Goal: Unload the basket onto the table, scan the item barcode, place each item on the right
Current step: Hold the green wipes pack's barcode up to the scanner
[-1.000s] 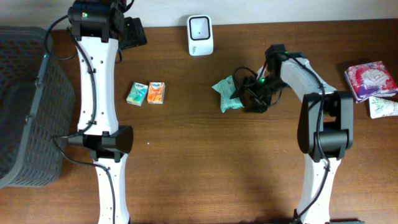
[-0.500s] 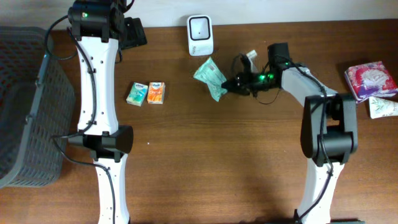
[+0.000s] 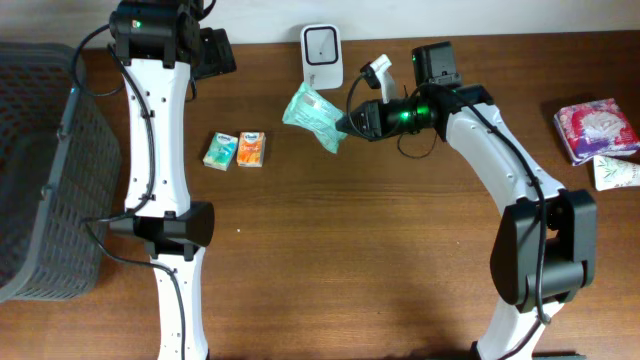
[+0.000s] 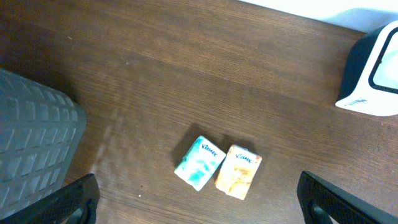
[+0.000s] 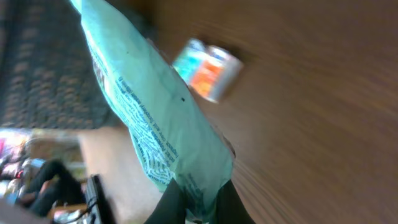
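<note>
Right fingers [image 5: 169, 205] are clenching a mint-green plastic packet [image 3: 312, 116] beside the white boxy scanner [image 3: 322, 57]; left fingers [image 4: 71, 202] are hanging released.

Left arm [image 3: 152, 130], right arm [image 3: 497, 140]: white shells, black joints, black cables; green glow at wrists, probably status LEDs.

Print on packet [image 5: 155, 124] blurred; scanner [image 4: 373, 71] cut by frame edge.
</note>
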You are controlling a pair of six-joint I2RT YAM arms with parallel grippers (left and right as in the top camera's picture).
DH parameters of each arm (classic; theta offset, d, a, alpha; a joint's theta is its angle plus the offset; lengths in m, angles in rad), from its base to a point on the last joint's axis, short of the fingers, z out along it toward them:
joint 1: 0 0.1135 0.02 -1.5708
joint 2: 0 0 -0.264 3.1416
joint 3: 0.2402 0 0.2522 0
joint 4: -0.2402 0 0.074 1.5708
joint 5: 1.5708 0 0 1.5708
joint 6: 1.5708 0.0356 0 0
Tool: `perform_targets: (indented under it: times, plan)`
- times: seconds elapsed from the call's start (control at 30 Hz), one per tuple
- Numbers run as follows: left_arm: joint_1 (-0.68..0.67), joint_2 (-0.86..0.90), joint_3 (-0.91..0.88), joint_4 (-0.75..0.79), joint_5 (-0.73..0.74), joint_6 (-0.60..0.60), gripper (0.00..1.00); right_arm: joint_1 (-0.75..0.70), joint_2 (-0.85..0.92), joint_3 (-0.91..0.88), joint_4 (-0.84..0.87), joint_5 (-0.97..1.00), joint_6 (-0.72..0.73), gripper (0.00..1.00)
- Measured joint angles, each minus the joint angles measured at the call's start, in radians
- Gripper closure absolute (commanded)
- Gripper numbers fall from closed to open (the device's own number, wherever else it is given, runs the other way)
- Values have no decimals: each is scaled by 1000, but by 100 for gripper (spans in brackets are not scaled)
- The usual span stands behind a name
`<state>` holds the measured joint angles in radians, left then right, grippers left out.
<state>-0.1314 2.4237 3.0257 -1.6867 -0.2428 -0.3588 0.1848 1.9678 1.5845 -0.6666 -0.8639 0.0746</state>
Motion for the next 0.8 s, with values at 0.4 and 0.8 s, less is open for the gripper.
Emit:
perform_targets:
  times: [0.4,0.8]
  plan:
    - [0,0,0,0,0,0,1,28,0,3,-582,1284,375,96]
    - [0,0,0,-1,0,0,1,388,106,399,-696,1156,356,13]
